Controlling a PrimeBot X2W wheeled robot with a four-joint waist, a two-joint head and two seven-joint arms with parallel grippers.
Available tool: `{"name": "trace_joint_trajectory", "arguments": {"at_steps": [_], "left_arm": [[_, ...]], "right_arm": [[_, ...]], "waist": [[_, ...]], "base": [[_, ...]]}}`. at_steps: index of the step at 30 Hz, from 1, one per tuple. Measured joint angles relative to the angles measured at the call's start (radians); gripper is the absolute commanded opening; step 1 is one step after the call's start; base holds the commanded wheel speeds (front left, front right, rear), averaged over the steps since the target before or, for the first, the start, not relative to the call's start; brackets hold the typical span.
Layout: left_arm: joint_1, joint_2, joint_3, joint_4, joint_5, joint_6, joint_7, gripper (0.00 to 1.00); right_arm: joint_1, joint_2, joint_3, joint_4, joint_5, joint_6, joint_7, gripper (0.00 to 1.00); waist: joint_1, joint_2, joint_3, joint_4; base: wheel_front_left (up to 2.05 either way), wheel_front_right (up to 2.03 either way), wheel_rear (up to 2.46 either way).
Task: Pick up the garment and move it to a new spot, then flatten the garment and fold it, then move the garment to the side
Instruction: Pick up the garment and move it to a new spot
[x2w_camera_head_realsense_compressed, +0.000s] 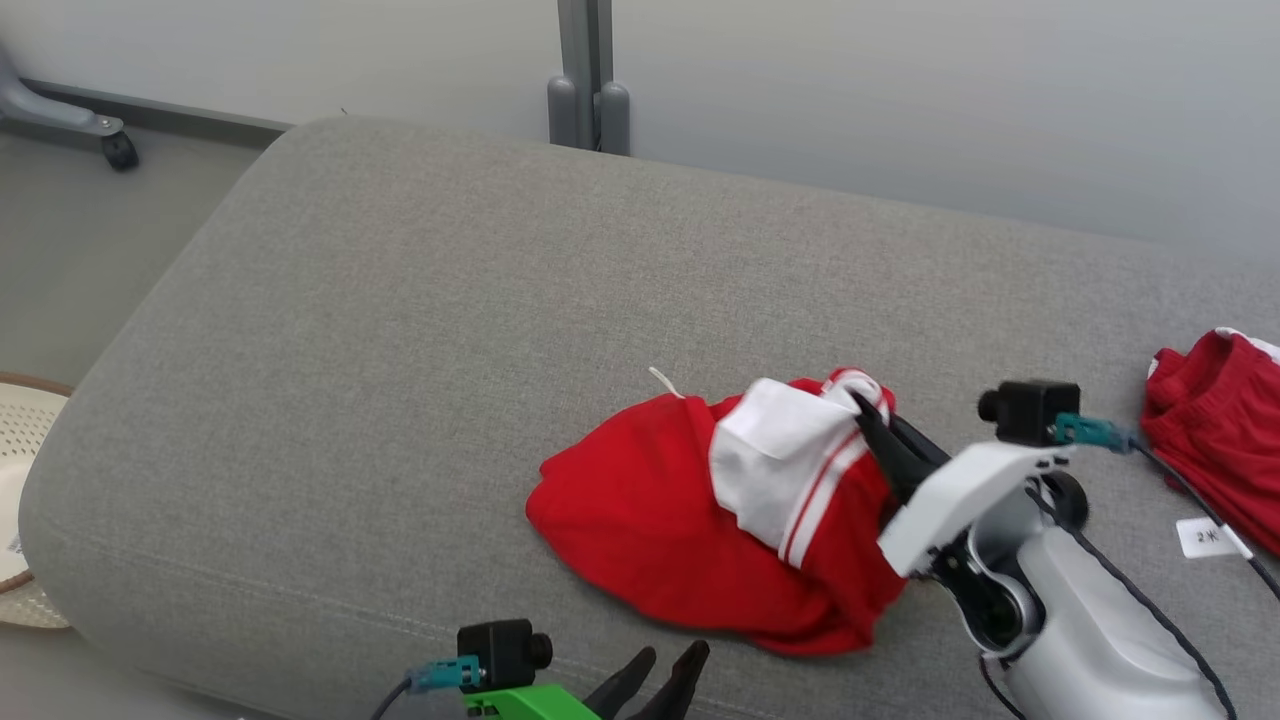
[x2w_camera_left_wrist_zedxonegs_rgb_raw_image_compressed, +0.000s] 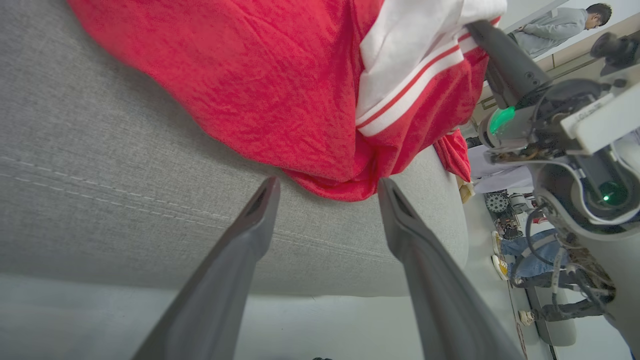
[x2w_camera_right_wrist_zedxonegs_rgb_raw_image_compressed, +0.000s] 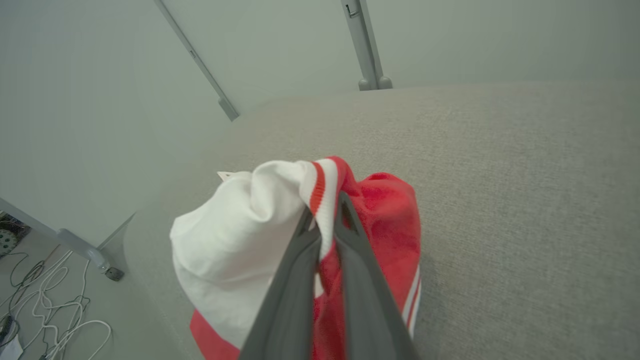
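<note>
Near the front edge of the grey cushion (x2w_camera_head_realsense_compressed: 400, 350), right of its middle, the red and white garment (x2w_camera_head_realsense_compressed: 640, 510) lies crumpled. The head view shows the right hand (x2w_camera_head_realsense_compressed: 868, 408) at the garment's raised right side. The right wrist view shows it closed, its two fingers pinching the striped white-and-red fold between them. The left hand (x2w_camera_head_realsense_compressed: 672, 655) is at the cushion's front edge, spread wide and empty, apart from the cloth. Its wrist view puts the red hem just beyond its fingertips (x2w_camera_left_wrist_zedxonegs_rgb_raw_image_compressed: 267, 187).

That view also takes in a person (x2w_camera_left_wrist_zedxonegs_rgb_raw_image_compressed: 560, 27) far off, and the right wrist view takes in loose cables (x2w_camera_right_wrist_zedxonegs_rgb_raw_image_compressed: 45, 320) on the floor.

The cushion is woven grey with a stitched seam along the front. A pale wall and a grey post (x2w_camera_head_realsense_compressed: 585, 75) stand behind it.

The cushion's left half and back are bare. At its right edge lie a second red garment (x2w_camera_head_realsense_compressed: 1215, 440) and a white label (x2w_camera_head_realsense_compressed: 1205, 537).
</note>
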Motion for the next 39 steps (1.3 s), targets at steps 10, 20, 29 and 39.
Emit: {"name": "trace_joint_trajectory", "arguments": {"at_steps": [10,20,29,39], "left_arm": [[0.012,-0.002,-0.009,-0.011,-0.002,0.0,0.0,1.0],[0.012,-0.008,0.006,-0.027,-0.002,0.011,-0.023,1.0],[0.012,-0.004,0.022,-0.031,0.002,0.012,-0.04,1.0],[0.012,0.017,0.044,-0.026,0.006,0.018,-0.048,1.0]], "right_arm": [[-0.176,0.021,0.081,-0.257,0.281,0.0,0.091,0.0],[-0.367,0.02,-0.058,-0.263,0.493,-0.001,0.161,0.0],[-0.558,-0.082,-0.203,-0.136,0.488,-0.001,0.146,0.0],[-0.297,-0.172,-0.181,-0.013,0.512,-0.001,0.177,0.0]], "waist": [[0.0,0.0,-0.032,0.032],[0.0,0.0,-0.036,0.127],[0.0,0.0,-0.013,0.164],[0.0,0.0,-0.036,0.137]], "base": [[0.0,0.0,0.0],[0.0,0.0,0.0],[0.0,0.0,0.0],[0.0,0.0,0.0]]}}
